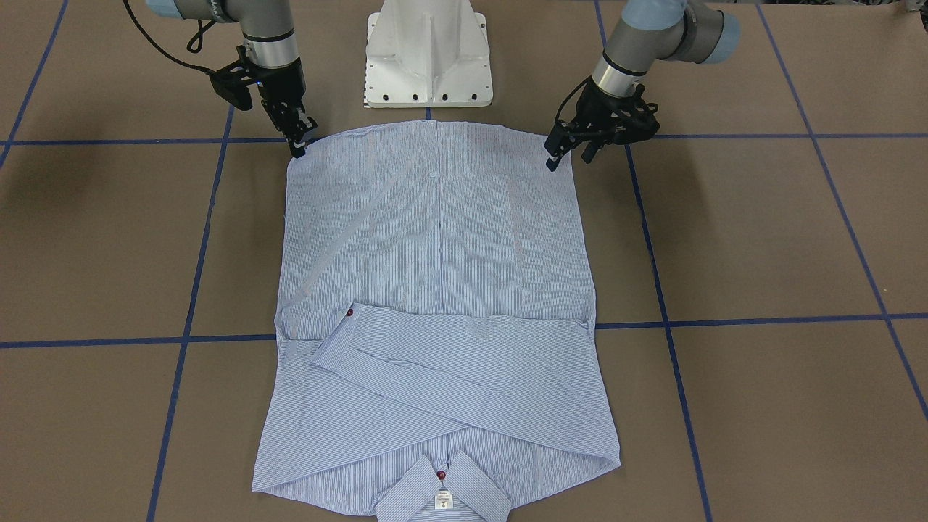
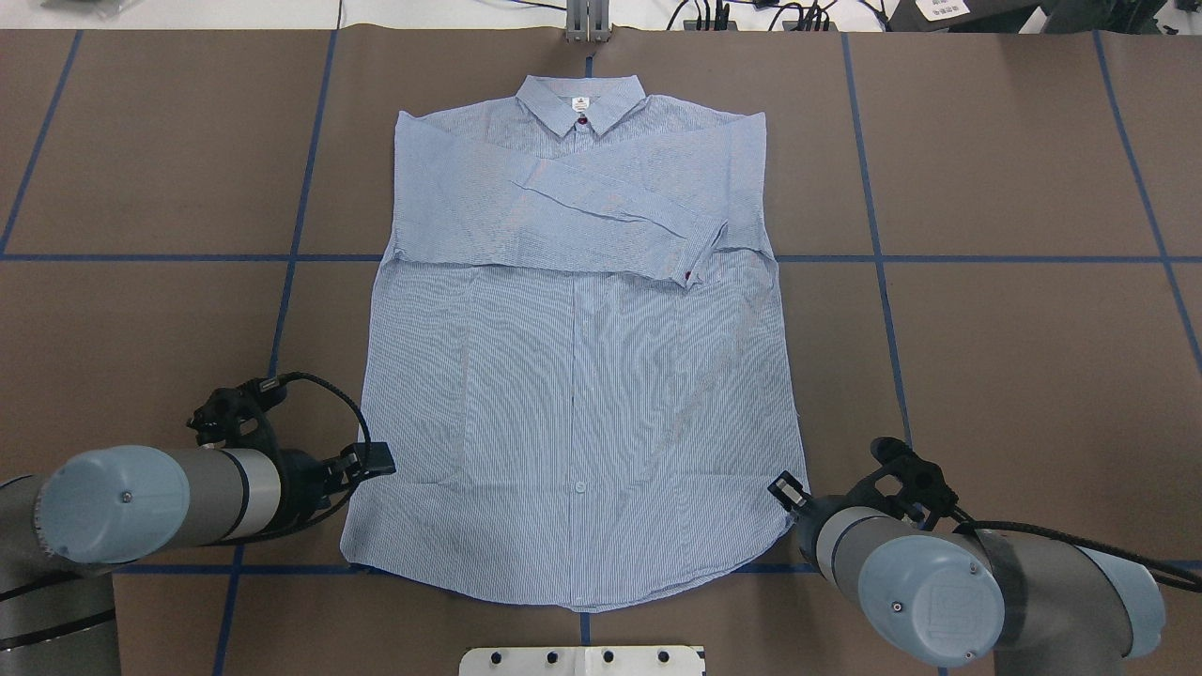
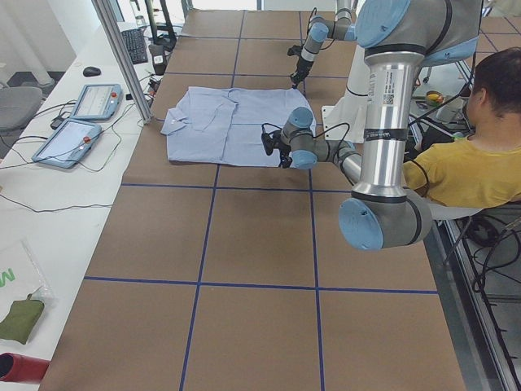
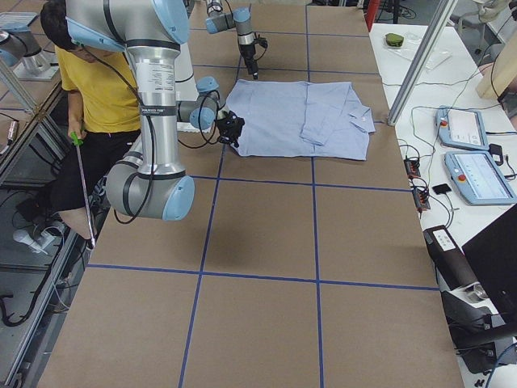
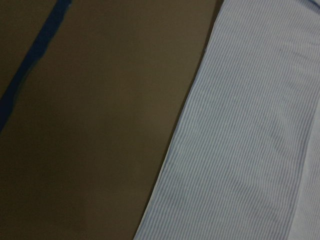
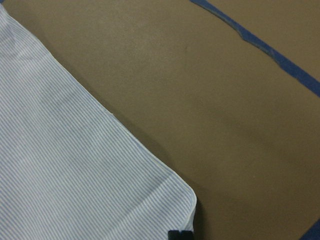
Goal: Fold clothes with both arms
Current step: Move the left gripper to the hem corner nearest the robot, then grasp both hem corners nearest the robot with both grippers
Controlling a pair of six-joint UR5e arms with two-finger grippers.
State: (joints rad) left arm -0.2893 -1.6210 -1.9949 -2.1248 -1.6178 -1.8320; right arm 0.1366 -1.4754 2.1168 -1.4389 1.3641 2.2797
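The light blue striped shirt [image 2: 577, 376] lies flat on the brown table, collar [image 2: 582, 99] at the far side, both sleeves folded across its upper part, hem toward the robot. My left gripper [image 2: 371, 460] is low at the hem's left side edge, open and empty; it also shows in the front view [image 1: 569, 156]. The left wrist view shows only the shirt edge [image 5: 240, 150], no fingers. My right gripper [image 2: 784, 490] is at the hem's right corner [image 6: 185, 192], its jaws are shut, and the fingertips sit at that corner. It also shows in the front view [image 1: 299, 145].
The white pedestal base [image 1: 428, 54] stands just behind the hem. Blue tape lines [image 2: 282, 300] cross the brown table. A person in a yellow shirt [image 3: 468, 163] sits behind the robot. Tablets [image 4: 472, 153] and cables lie on the far white bench.
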